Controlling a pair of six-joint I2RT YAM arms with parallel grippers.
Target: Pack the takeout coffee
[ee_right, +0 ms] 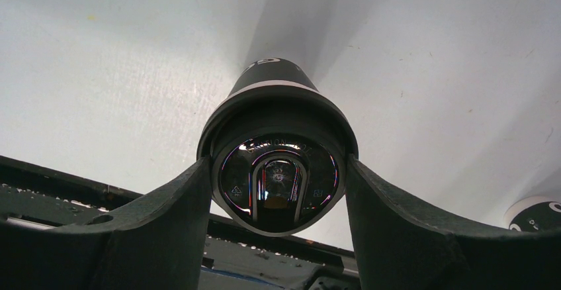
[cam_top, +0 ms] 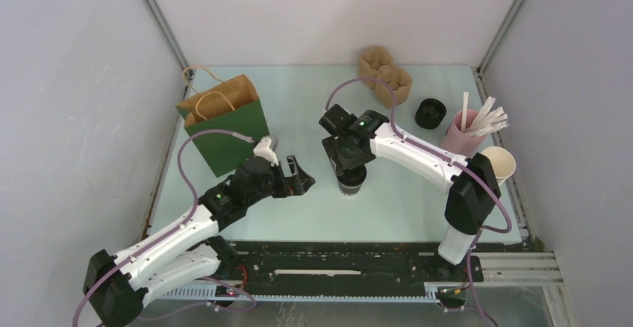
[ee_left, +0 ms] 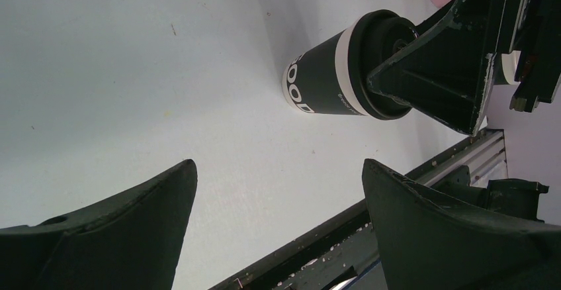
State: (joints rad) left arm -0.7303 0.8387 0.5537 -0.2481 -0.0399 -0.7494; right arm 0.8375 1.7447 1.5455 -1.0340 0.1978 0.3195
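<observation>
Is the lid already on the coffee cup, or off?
On. The black lid caps the takeout coffee, covering its whole top.

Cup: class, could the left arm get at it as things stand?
Probably, low on its wall: the open left gripper faces the cup with nothing between, though the right gripper clasps its lid.

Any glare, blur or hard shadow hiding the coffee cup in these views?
Right wrist: rainbow glare on the takeout coffee lid, outline clear. Left wrist: its print readable, faint shadow; left gripper dark, soft-edged. Top external: even light, right gripper covers only the back of its lid.
</observation>
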